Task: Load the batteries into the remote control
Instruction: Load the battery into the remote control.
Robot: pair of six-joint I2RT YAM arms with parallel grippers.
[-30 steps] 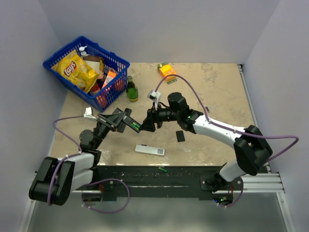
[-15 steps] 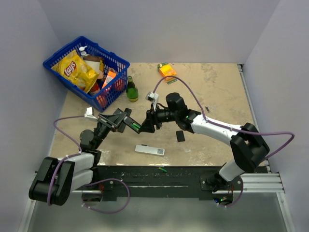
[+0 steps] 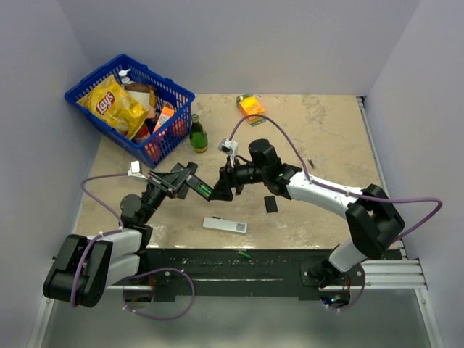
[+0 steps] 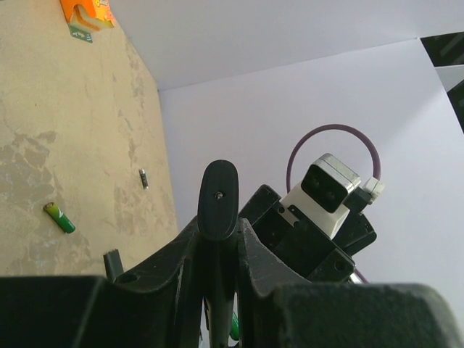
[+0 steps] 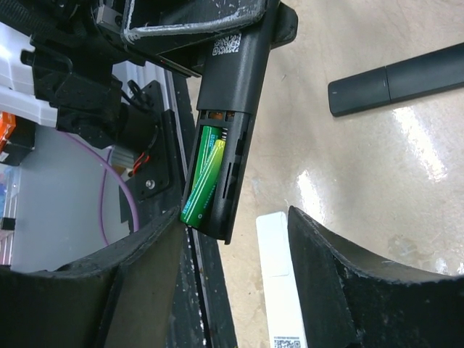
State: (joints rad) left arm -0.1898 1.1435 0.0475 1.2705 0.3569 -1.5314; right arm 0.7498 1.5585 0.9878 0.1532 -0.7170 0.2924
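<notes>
A table (image 3: 326, 145) with a beige, stone-patterned top, mottled in lighter and darker patches, is set in the middle of the space. Behind the table a plain pale back wall (image 3: 239, 43) is seen, faintly tinted lilac. To the left of the table a left wall (image 3: 29, 145) of the same colour is placed, and to its right a right wall (image 3: 428, 94), so the table is enclosed on three sides. Along the table's near edge a black plate (image 3: 217, 262) is laid, with a bare metal rail (image 3: 395, 270) fixed beside it. Beyond that edge a flat grey surface (image 3: 239, 326) is shown. Soft, even light is cast over the table, and bright glare patches (image 5: 424, 145) are reflected from its glossy top.
</notes>
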